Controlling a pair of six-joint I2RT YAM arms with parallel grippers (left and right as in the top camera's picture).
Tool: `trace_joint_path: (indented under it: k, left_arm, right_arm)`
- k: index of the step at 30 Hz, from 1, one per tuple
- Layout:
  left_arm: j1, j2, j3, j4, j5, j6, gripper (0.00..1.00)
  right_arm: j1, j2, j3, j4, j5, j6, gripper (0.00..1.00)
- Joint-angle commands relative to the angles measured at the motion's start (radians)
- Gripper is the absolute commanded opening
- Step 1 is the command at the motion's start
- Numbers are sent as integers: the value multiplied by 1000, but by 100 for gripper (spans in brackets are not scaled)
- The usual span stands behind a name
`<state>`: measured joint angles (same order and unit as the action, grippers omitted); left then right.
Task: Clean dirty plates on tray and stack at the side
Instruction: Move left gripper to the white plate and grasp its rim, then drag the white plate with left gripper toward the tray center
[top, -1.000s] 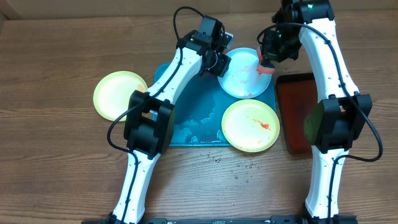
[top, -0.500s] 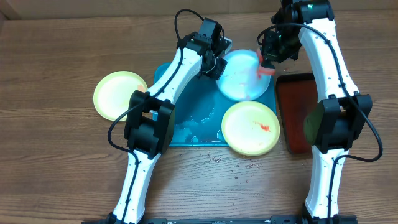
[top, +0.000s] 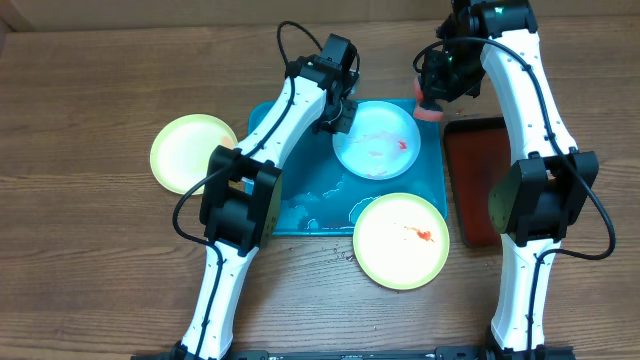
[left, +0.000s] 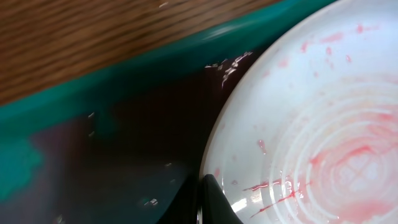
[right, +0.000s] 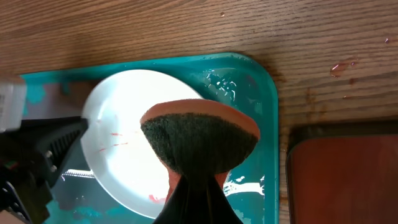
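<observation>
Step in hand: scrubbing the blue-white plate (top: 375, 140), which lies in the far right part of the tray (top: 300, 205), with red sauce streaked across its centre and rim. The left gripper (top: 338, 112) is clenched on the plate's left rim; in the left wrist view one finger sits right at the edge. The right gripper (top: 432, 95) is clamped on a sponge (right: 199, 130), dark scouring face up, poised above the tray's far right corner, just beside the plate and not touching it. A near yellow-green plate (top: 402, 240) carrying a small red smear overhangs the tray's near right edge onto the tabletop (top: 100, 280). A second yellow-green plate (top: 190, 152) rests on the tabletop left of the tray and has a faint orange smear. A dark red tray (top: 475, 180) lies to the right. Recommendation: bring the sponge left and down flat onto the plate's centre, then wipe outward over the streaks. Keep the rim grip firm, since the tray floor looks wet and the plate may slide or tip. Keep strokes short and clear of the left fingers
</observation>
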<state>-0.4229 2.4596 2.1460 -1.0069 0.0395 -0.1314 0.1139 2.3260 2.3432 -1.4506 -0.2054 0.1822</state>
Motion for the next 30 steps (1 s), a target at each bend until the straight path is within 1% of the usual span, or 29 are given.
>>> trace_joint_path:
  k: [1, 7, 9, 13, 14, 16, 17, 19, 21, 24, 26, 29, 30]
  left_arm:
    - [59, 31, -3, -43, -110, -135, 4]
    - [108, 31, -3, -109, -86, -121, 4]
    - [110, 31, -3, -172, -64, -92, 4]
    - [105, 31, -3, -345, -58, -69, 4]
    - [103, 31, -3, -382, -58, -59, 7]
    - [100, 31, -3, -449, -58, -36, 17]
    - [100, 31, -3, -473, -58, -27, 26]
    - [100, 31, -2, -507, -67, -25, 38]
    - [101, 31, 5, -515, -82, -24, 46]
    - [105, 31, 49, -514, -119, -21, 51]
    - [106, 31, 96, -502, -129, 4, 52]
    - [108, 31, 161, -419, -125, 112, 56]
    - [108, 31, 170, -367, -119, 167, 59]
  right_arm:
    - [3, -43, 34, 4, -5, -7, 4]
    - [3, -43, 34, 5, -5, -7, 4]
    - [3, -43, 34, 4, -6, -7, 4]
    - [3, -43, 34, 5, -6, -7, 4]
    - [3, -43, 34, 5, -6, -7, 4]
    - [3, -43, 34, 5, -6, -7, 4]
    - [3, -43, 34, 5, -6, -7, 4]
    - [3, -43, 34, 5, -6, -7, 4]
    - [3, -43, 34, 5, -6, -7, 4]
    - [3, -43, 34, 5, -6, -7, 4]
    - [3, -43, 34, 5, -6, -7, 4]
    - [3, -43, 34, 6, -6, -7, 4]
    - [3, -43, 34, 6, -6, -7, 4]
